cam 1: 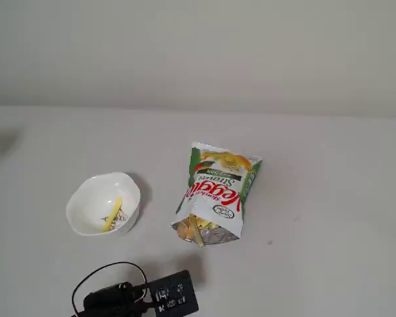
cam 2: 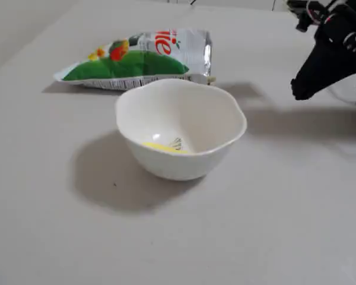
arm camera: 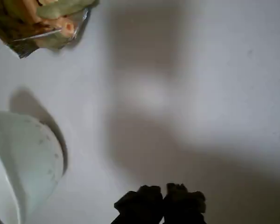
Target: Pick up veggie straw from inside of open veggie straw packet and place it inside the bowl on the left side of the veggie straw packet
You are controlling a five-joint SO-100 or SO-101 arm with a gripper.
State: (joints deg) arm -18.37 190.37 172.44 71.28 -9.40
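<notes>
A single pale-yellow veggie straw [cam 1: 112,214] lies inside the white wavy-rimmed bowl [cam 1: 86,198], also visible as the veggie straw [cam 2: 160,146] at the bottom of the bowl [cam 2: 190,163]. To the right in a fixed view lies the veggie straw packet [cam 1: 218,188], its open foil mouth facing the arm with several straws [cam 1: 195,231] poking out. My gripper [arm camera: 163,198] is shut with nothing in it, hovering over bare table away from both the bowl [arm camera: 28,158] and the packet [arm camera: 32,28]. In another fixed view the gripper [cam 2: 298,90] hangs at the upper right, well clear of the bowl.
The black arm with its looped cable [cam 1: 135,297] sits at the bottom edge of a fixed view, just below the bowl and packet. The pale table [cam 1: 317,218] stretches open to the right of the packet and behind it.
</notes>
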